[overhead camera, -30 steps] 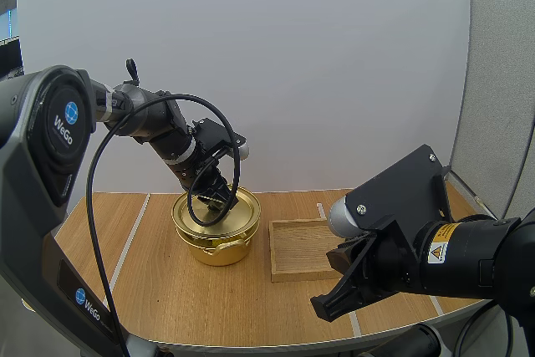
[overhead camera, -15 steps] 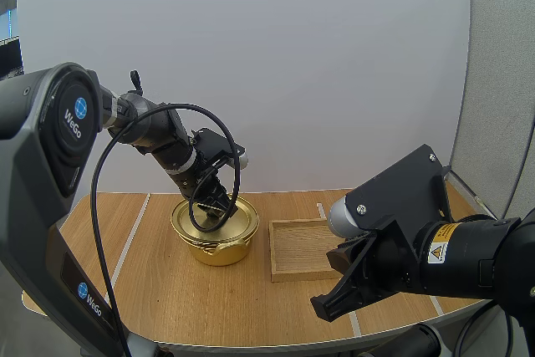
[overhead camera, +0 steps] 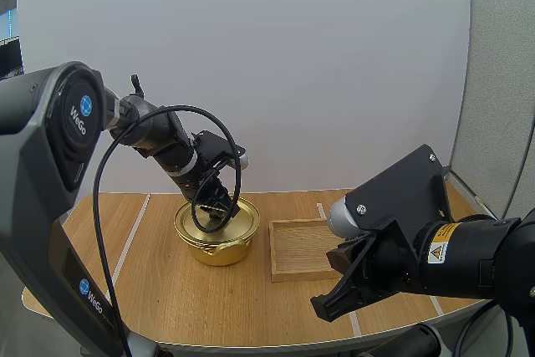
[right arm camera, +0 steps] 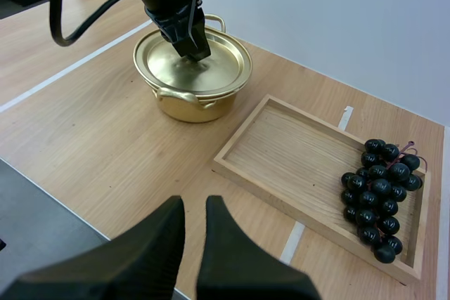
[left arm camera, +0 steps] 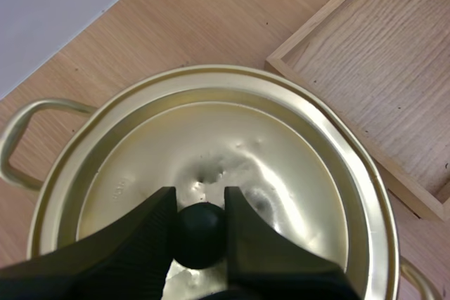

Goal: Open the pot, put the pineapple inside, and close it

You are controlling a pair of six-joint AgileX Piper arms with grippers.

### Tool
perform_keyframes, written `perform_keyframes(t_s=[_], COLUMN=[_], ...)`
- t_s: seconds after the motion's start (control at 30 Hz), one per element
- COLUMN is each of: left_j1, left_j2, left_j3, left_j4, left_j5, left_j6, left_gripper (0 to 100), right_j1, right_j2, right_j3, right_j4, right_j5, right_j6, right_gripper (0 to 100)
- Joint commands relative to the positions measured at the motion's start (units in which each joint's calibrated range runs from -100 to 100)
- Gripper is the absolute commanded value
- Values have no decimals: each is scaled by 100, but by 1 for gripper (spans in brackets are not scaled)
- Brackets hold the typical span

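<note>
A light wooden table point(overhead camera: 159, 290), crossed by pale tape lines point(overhead camera: 131, 240), stands before a plain white wall panel point(overhead camera: 318, 64). A grey partition point(overhead camera: 501, 73) rises beside the panel at the right. The light is even and soft.

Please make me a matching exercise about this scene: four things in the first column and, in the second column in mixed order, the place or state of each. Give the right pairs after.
Column 1
1. grapes
2. lid
3. left gripper
4. right gripper

Column 2
a. shut on the black knob
b. lying in the wooden tray
c. nearly shut, holding nothing, above the table
d. sitting on the pot

Pairs: 1-b, 2-d, 3-a, 4-c
</note>
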State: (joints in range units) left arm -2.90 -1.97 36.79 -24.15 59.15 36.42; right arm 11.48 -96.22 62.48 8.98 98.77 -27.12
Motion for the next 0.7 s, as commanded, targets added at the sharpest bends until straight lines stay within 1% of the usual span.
perform_keyframes(t_s=[0.0,0.27,0.33,0.4,0.43,0.67], left_j1=[1,1,1,1,1,1], left_j2=[25,25,25,25,25,25], left_j3=[50,50,50,50,50,50], left_j4=[-142,-142,-142,-142,-142,-142], left_j5=[291,291,253,253,253,252], left_j6=[35,35,35,35,35,25], left_gripper=[0,0,0,0,0,0], right_j1=[-23,-23,-23,-23,-23,-23], right_j2=[-24,-24,-24,-24,-24,-24], right_j3=[24,24,24,24,24,24], right_j4=[-34,41,54,54,54,54], right_j5=[-32,-35,-35,-35,-35,-35], right_j6=[-46,-46,-46,-46,-46,-31], right_gripper=[21,20,17,7,0,0])
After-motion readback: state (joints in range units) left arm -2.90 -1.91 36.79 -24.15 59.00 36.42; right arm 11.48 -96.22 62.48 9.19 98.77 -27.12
